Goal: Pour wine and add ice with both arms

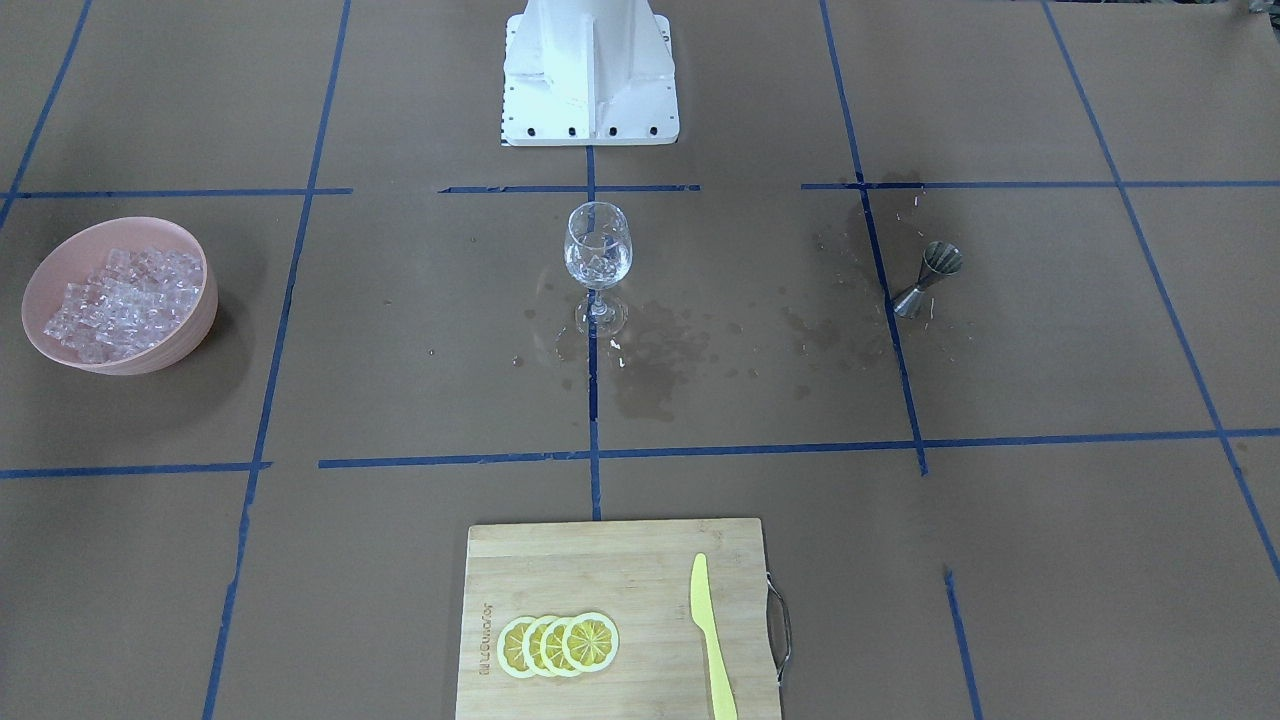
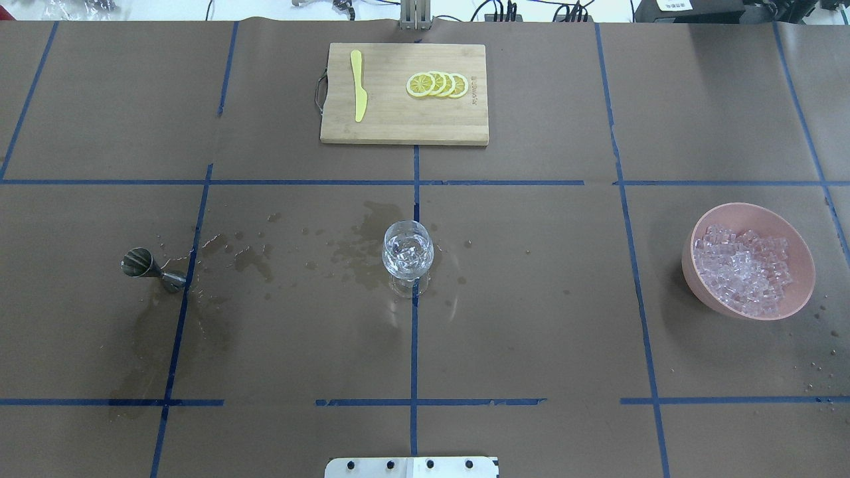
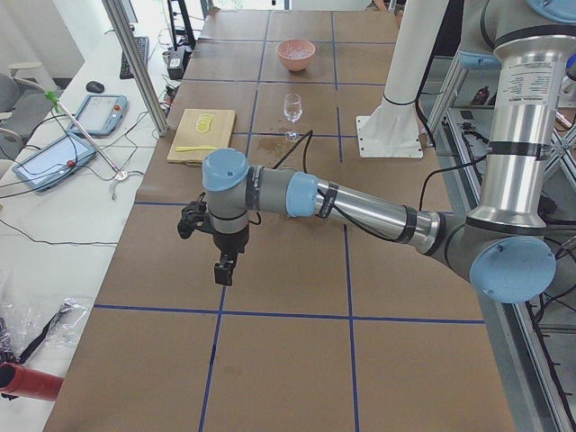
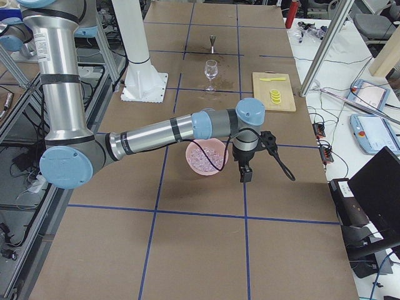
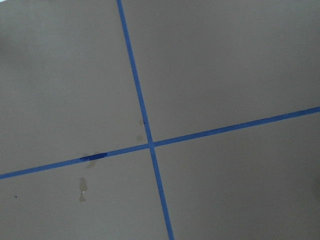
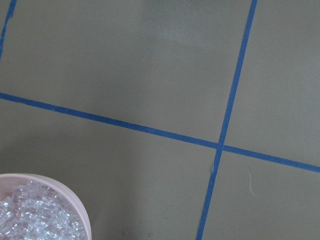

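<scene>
A clear stemmed wine glass (image 1: 597, 252) (image 2: 408, 252) stands at the table's centre with glinting ice cubes in its bowl; I cannot tell the wine apart from them. More ice (image 1: 115, 300) (image 2: 747, 269) (image 6: 35, 217) is heaped in a pink bowl (image 1: 190, 330) (image 2: 694, 279) on the robot's right. A steel jigger (image 1: 928, 278) (image 2: 153, 265) stands on the robot's left. My left gripper (image 3: 223, 270) hangs over bare paper at the left end, far from the jigger. My right gripper (image 4: 245, 175) hangs just beside the pink bowl (image 4: 203, 156). I cannot tell whether either is open or shut.
A bamboo cutting board (image 1: 600, 560) (image 2: 398, 126) with overlapping lemon slices (image 1: 558, 645) and a yellow knife (image 1: 708, 630) lies at the operators' edge. The white pedestal (image 1: 590, 70) stands behind the glass. Dark wet stains (image 1: 650, 360) mark the brown paper around the glass and jigger.
</scene>
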Controlling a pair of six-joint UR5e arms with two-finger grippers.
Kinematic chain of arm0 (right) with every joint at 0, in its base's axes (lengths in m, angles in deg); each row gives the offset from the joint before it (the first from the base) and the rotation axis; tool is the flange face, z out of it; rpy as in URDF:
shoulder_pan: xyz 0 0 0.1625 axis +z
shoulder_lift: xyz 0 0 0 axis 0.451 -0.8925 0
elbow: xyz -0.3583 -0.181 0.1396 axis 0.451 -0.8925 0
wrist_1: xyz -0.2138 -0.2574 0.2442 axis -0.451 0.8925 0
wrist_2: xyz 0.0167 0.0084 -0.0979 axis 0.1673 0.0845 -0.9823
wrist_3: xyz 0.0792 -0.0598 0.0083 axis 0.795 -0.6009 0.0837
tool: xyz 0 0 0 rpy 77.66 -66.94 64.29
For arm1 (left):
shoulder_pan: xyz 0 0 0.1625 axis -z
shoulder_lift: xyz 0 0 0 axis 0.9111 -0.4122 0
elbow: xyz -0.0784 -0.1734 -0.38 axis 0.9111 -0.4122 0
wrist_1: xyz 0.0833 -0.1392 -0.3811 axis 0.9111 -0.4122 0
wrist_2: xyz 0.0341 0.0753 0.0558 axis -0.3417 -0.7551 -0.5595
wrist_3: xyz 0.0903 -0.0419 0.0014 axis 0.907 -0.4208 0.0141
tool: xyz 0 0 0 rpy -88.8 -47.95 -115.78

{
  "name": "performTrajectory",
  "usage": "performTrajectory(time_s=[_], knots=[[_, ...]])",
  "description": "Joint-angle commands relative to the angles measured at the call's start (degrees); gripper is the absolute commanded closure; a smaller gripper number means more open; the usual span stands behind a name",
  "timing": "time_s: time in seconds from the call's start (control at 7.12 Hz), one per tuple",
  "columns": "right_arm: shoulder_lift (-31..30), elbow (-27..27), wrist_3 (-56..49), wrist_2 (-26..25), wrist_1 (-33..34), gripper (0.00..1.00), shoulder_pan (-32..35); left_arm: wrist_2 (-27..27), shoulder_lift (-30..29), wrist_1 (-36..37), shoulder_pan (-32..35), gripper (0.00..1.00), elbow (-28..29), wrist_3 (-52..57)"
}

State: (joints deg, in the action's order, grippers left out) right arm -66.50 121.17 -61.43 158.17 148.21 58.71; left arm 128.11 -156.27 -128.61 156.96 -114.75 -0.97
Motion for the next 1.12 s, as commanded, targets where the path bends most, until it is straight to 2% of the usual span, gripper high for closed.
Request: performTrajectory(time_s=[0.0, 0.14, 0.42, 0.56, 0.7, 0.98], knots=[[-1.6, -2.2, -0.1, 0.4, -0.1, 0.00, 1.6, -0.1, 2.1, -2.1, 0.5, 0.00, 3.4, 1.6], [-2.0, -2.6, -0.2, 0.5, 0.0, 0.00, 2.2, 0.0, 4.2, -3.8, 0.5, 0.00, 3.9, 1.6], [-3.3, -3.1, -0.2, 5.6, -0.1, 0.00, 3.7, 0.1, 7.2, -5.8, 0.5, 0.00, 3.8, 1.0], [-3.5, -3.7, -0.3, 5.8, -0.1, 0.00, 4.3, 0.9, 7.3, -5.8, 0.5, 0.00, 4.1, -0.7], [-3.7, -4.0, -0.3, 5.9, -0.1, 0.00, 5.4, 4.5, 7.3, -5.9, 0.5, 0.00, 4.2, -2.5], [-4.1, -4.2, -0.2, 6.3, -0.1, 0.00, 6.2, 7.2, 7.1, -5.9, 0.5, 0.00, 3.5, -4.3]])
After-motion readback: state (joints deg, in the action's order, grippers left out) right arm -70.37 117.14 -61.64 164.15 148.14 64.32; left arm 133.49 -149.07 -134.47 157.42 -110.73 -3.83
